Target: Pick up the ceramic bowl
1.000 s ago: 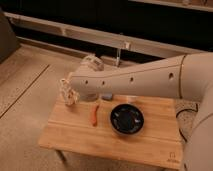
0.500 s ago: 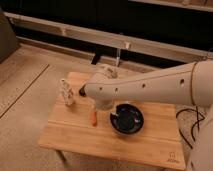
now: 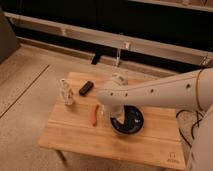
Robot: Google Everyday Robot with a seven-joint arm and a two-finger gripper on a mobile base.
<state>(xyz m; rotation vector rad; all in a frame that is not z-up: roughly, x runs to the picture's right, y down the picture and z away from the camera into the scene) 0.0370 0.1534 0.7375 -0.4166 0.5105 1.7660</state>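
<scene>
The ceramic bowl (image 3: 131,121) is wide, shallow and glossy black. It sits on the wooden table (image 3: 75,137), right of centre. My white arm reaches in from the right, across the table above the bowl. The gripper (image 3: 111,115) hangs down from the arm's end at the bowl's left rim, partly in front of it. The arm hides the far edge of the bowl.
An orange stick-like item (image 3: 93,115) lies just left of the gripper. A small black block (image 3: 86,88) and a pale, clear upright item (image 3: 66,93) stand at the table's back left. A metal rail (image 3: 100,37) runs along the dark wall behind. Speckled floor surrounds the table.
The arm has swung from the table's back left to the right and down. The gripper went from near the pale upright item to the bowl's left rim. The bowl has not moved.
</scene>
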